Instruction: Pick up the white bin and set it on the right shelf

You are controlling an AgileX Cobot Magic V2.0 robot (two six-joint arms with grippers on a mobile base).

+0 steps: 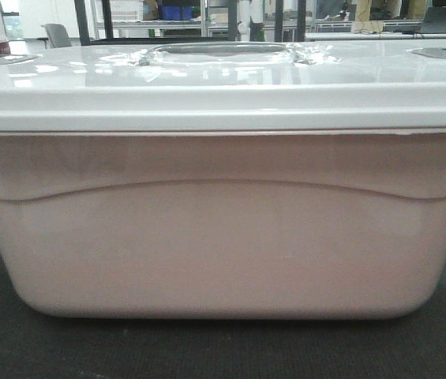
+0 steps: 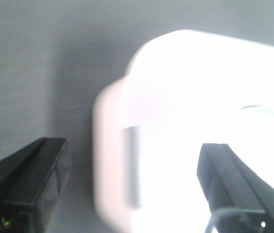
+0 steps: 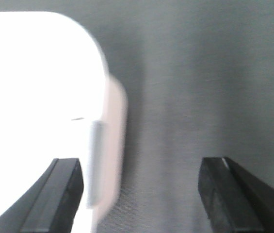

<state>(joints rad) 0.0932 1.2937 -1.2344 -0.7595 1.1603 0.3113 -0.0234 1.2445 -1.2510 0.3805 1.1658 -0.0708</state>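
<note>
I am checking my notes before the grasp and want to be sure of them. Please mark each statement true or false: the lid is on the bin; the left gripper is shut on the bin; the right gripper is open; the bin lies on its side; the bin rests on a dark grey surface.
1. The lid is on the bin. True.
2. The left gripper is shut on the bin. False: it is wide open.
3. The right gripper is open. True.
4. The bin lies on its side. False: it stands upright, lid on top.
5. The bin rests on a dark grey surface. True.
</note>
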